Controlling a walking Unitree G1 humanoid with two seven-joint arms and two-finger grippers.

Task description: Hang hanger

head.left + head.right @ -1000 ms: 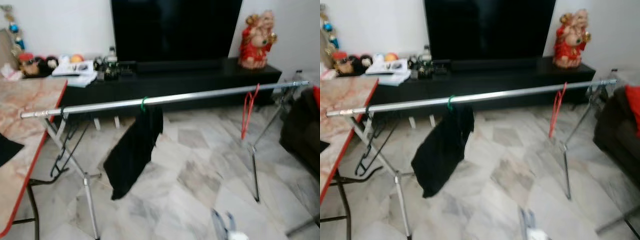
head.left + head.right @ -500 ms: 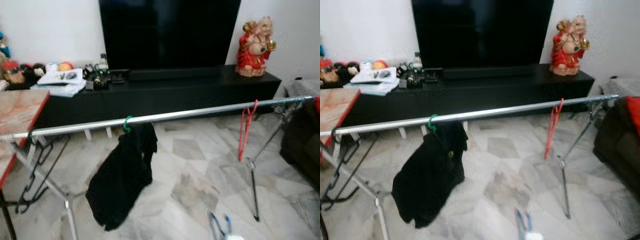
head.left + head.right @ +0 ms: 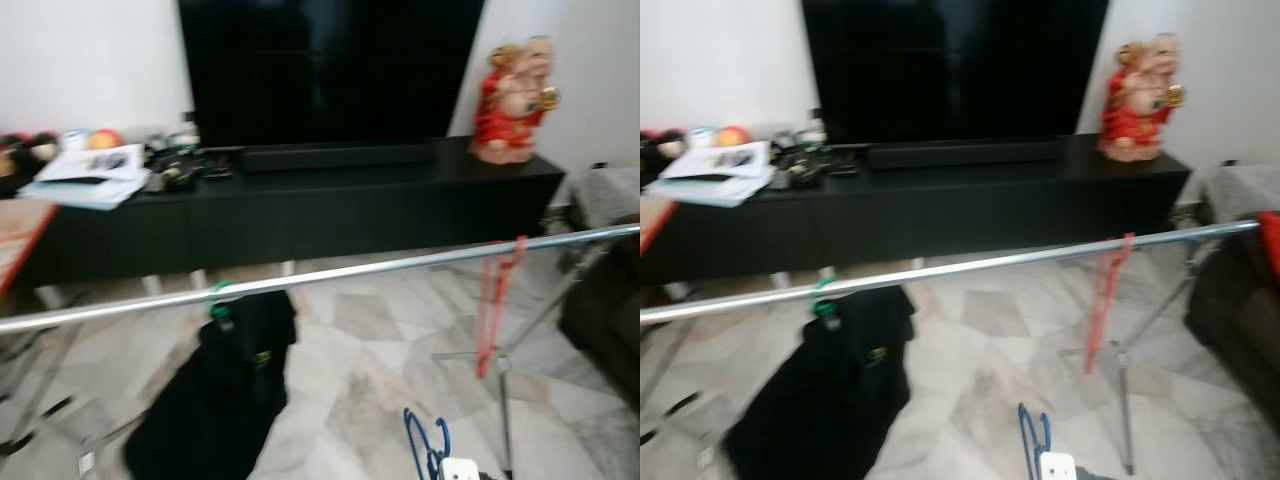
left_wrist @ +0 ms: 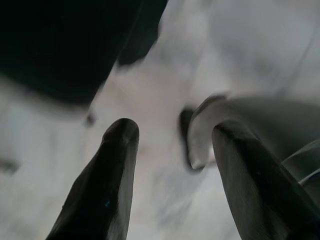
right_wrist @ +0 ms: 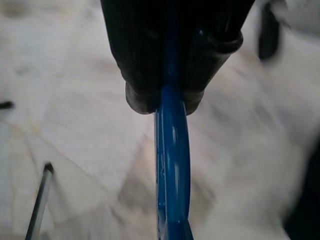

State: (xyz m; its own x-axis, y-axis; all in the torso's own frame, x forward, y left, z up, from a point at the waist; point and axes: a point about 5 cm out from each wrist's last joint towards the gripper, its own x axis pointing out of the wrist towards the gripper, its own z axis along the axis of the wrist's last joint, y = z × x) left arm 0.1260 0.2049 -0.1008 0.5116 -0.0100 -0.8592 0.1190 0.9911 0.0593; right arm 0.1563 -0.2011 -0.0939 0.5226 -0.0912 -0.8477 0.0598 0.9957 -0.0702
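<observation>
Right gripper (image 5: 165, 97) clamped on the blue hanger (image 5: 171, 165), fingers pinching its wire. In the head views I see the blue hanger's hook poking up low in front of me, right of centre. Rail (image 3: 330, 275) sits above and ahead of it, long axis across my view, rising slightly to my right. Free span lies between the green hanger with black garment (image 3: 215, 400) and the red hanger (image 3: 492, 310). Left gripper (image 4: 167, 150) spread, empty, idle over floor. Right arm is the one to lift.

blurry red figurine (image 3: 514, 98), possibly ceramic
</observation>
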